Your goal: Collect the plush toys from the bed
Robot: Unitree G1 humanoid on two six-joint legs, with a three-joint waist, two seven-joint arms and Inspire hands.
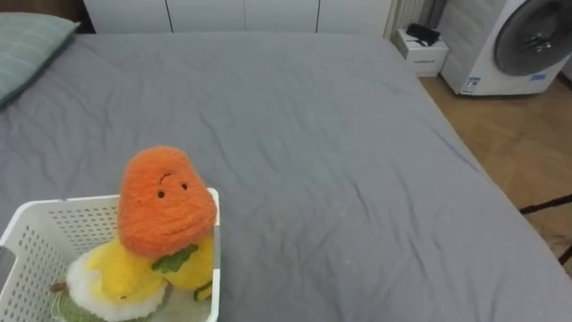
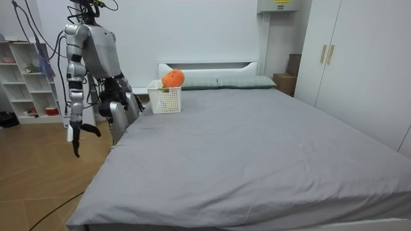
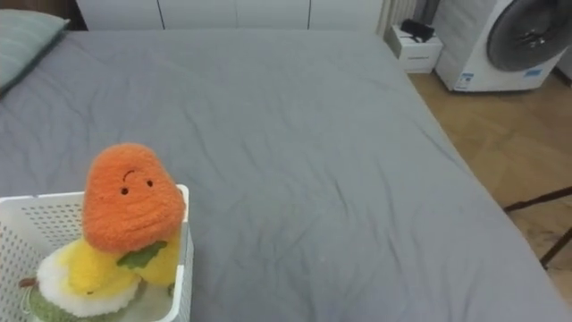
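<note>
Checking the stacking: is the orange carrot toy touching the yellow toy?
Touching: the left eye view shows the orange carrot toy resting on the yellow toy.

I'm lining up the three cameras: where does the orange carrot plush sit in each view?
Left eye view: orange carrot plush at lower left, topping the white basket.
Right eye view: carrot plush at lower left, nearer the left edge.
Room view: carrot plush at upper left of centre, near the headboard.
Shared landmark: the white basket on the grey bed.

The wide bed with grey sheet [image 1: 340, 161] carries one white perforated plastic basket [image 1: 36, 224], holding one fuzzy orange carrot plush toy [image 1: 165, 201] and one yellow fluffy plush toy [image 1: 121, 268]. At the bed's head lie two grey-green pillows [image 2: 244, 81].
</note>
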